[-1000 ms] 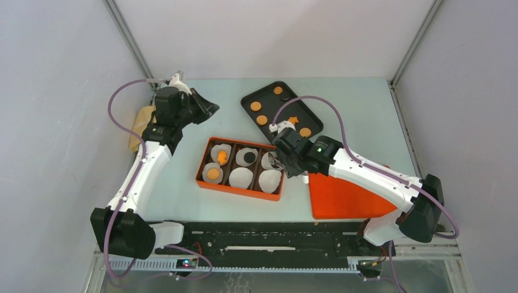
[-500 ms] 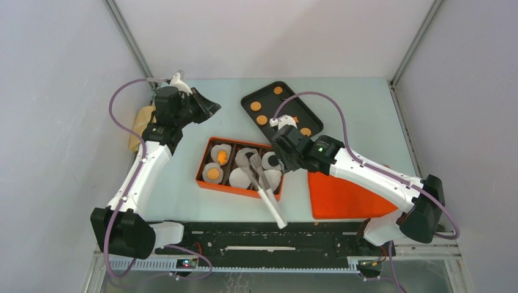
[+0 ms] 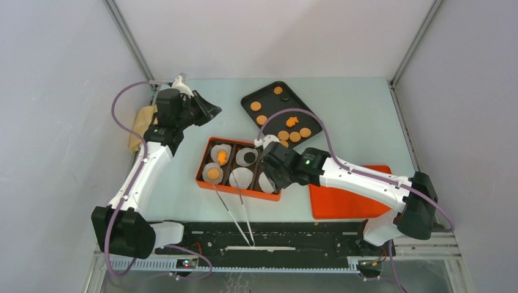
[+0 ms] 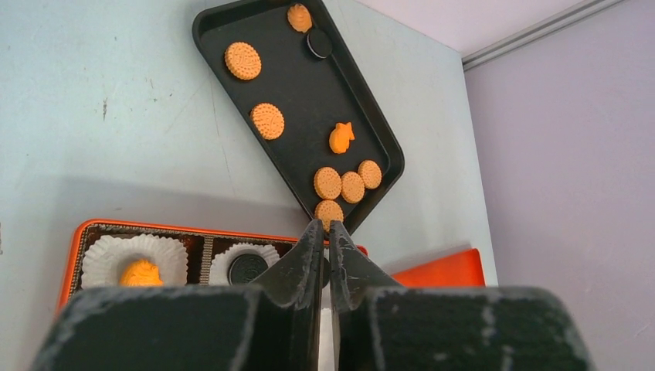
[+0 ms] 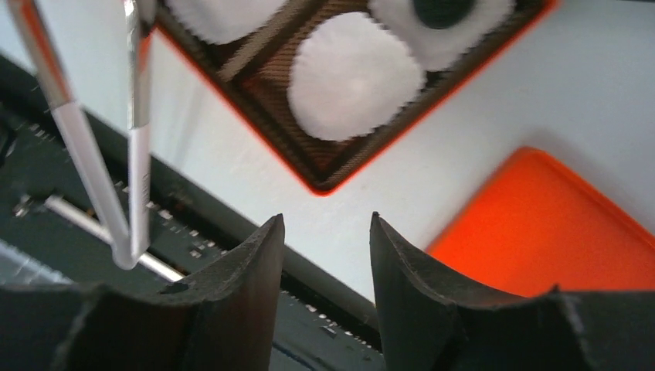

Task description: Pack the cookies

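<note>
Pale blue-grey table; plain lilac-grey walls; even light

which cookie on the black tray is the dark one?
The dark cookie at the far corner of the tray, right beside an orange cookie; it's the only black one, every other cookie there is orange.
</note>
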### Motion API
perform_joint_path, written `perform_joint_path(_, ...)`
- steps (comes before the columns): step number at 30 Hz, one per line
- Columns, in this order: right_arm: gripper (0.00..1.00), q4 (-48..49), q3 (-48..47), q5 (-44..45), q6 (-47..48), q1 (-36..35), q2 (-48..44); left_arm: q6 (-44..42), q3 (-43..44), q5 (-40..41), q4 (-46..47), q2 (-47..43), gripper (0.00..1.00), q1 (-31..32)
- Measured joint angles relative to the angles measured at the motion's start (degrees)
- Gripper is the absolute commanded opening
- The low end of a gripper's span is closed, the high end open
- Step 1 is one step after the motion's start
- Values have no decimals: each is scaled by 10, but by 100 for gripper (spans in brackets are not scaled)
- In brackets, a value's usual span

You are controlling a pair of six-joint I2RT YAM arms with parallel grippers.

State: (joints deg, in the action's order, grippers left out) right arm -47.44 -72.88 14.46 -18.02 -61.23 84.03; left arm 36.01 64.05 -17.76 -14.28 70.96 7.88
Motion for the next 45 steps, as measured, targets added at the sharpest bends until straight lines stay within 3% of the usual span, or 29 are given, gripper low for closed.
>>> perform_joint_path(5,43,36,3,-74,0,-35,9,0,-2,8,-2,-2,9,0)
perform_joint_path(17,49,96,2,-226,3,-75,102,-5,-2,47,-40,-87,11,0)
perform_joint_path(35,48,99,-101,-248,37,-124,272,-19,-15,81,-94,-176,12,0)
perform_joint_path(45,26,94,-158,-236,60,-123,360,-31,-35,95,-108,-194,12,0)
